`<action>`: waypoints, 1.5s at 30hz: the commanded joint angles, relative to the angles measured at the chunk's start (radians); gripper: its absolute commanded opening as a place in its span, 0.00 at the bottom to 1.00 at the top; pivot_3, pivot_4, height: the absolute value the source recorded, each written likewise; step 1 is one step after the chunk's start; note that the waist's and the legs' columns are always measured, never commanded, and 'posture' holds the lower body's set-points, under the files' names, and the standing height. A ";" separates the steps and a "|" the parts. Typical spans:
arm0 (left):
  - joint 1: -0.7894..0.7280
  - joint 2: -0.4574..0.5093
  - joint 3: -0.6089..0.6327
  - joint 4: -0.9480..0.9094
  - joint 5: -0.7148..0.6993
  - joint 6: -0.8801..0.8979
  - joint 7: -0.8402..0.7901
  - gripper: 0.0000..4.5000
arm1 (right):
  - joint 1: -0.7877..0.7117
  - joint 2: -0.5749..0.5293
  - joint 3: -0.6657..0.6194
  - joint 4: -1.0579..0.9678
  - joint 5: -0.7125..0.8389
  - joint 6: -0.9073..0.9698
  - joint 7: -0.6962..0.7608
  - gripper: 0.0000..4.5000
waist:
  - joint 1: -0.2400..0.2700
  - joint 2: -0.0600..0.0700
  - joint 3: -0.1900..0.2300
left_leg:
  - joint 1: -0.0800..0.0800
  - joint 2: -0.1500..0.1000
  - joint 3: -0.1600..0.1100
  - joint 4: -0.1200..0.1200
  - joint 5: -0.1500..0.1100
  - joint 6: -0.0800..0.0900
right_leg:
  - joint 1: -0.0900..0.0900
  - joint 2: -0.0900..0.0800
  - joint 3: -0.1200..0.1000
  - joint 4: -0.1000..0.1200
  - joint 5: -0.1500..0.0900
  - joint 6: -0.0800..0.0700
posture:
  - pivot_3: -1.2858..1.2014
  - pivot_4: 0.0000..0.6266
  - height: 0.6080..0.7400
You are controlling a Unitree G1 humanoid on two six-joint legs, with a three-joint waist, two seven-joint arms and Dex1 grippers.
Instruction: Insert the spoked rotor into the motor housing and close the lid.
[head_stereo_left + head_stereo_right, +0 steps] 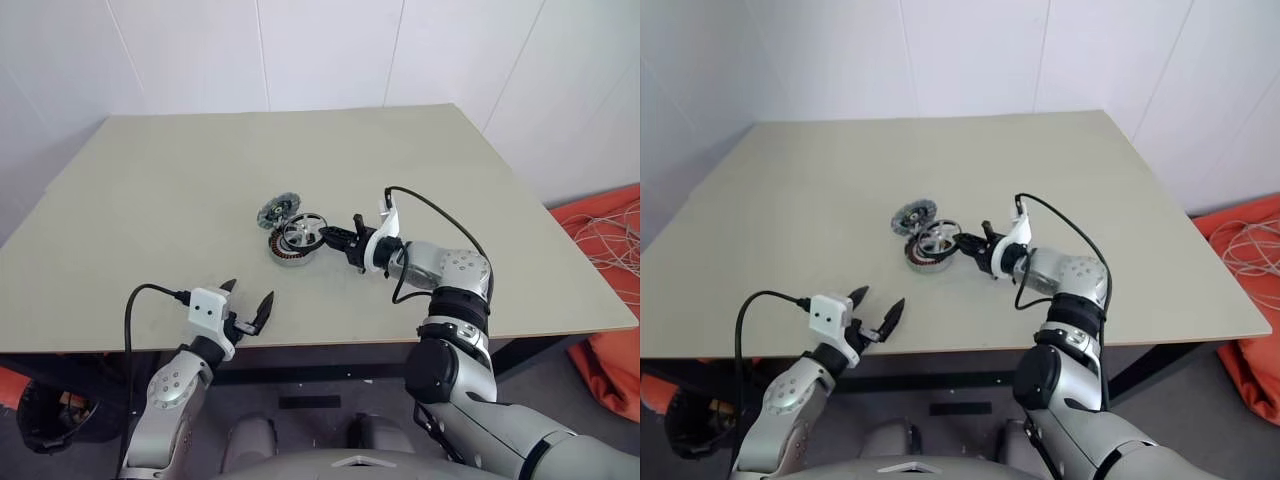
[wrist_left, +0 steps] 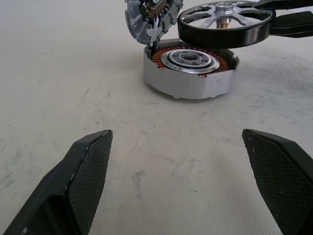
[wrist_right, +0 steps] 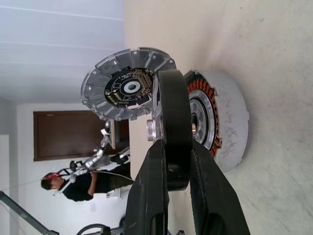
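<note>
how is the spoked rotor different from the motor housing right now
The spoked rotor has a black rim with silver spokes; the motor housing shows copper windings inside a grey wall. The rotor hangs above the table, pinched at its rim by the right gripper; the housing sits flat on the table. Both are round and similar in width.

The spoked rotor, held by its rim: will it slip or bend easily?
The spoked rotor looks rigid: thick black rim, metal spokes. The right hand pinches only one edge of that smooth, glossy rim, so it may pivot or slip. If dropped on edge, the round disc would probably roll.
</note>
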 commanded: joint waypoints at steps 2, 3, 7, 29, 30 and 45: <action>-0.003 0.001 0.005 -0.039 -0.008 -0.004 0.000 1.00 | -0.051 0.109 0.046 0.025 0.062 -0.048 0.002 0.07 | 0.000 0.000 0.000 | 0.000 0.000 0.000 0.000 0.000 0.000 | 0.000 0.000 0.000 0.000 0.000 0.000 | 0.52 0.00 1.00; -0.002 0.001 0.005 -0.040 -0.008 -0.004 0.000 1.00 | -0.050 0.109 0.054 0.032 0.070 -0.053 0.002 0.07 | 0.000 0.000 0.000 | 0.000 0.000 0.000 0.000 0.000 0.000 | 0.000 0.000 0.000 0.000 0.000 0.000 | 0.52 0.00 1.00; 0.001 0.002 0.006 -0.044 -0.008 -0.003 0.001 1.00 | -0.045 0.115 0.090 0.053 0.093 -0.077 0.003 0.07 | 0.000 0.000 0.000 | -0.001 0.000 0.000 0.000 0.000 0.000 | 0.000 0.000 0.000 0.000 0.003 -0.005 | 0.52 0.00 1.00; 0.010 0.003 0.005 -0.077 -0.005 0.020 0.013 1.00 | -0.036 0.066 0.234 0.153 0.126 -0.216 0.048 0.07 | -0.001 0.000 0.000 | -0.003 0.000 0.001 0.000 0.000 0.000 | -0.002 0.000 0.000 0.000 0.003 -0.005 | 0.52 0.00 1.00; 0.010 0.002 0.005 -0.078 -0.004 0.021 0.013 1.00 | -0.036 0.062 0.238 0.158 0.125 -0.221 0.051 0.07 | -0.001 0.000 0.000 | -0.003 0.000 0.001 0.000 0.000 0.000 | -0.002 0.000 0.000 0.000 0.003 -0.005 | 0.52 0.00 1.00; 0.014 0.002 0.010 -0.069 -0.008 0.013 0.008 1.00 | -0.033 0.000 0.240 0.184 0.123 -0.238 0.075 0.07 | -0.001 -0.001 0.000 | -0.004 0.000 0.001 0.001 0.000 0.000 | -0.002 0.000 -0.001 0.000 0.003 -0.006 | 0.52 0.00 1.00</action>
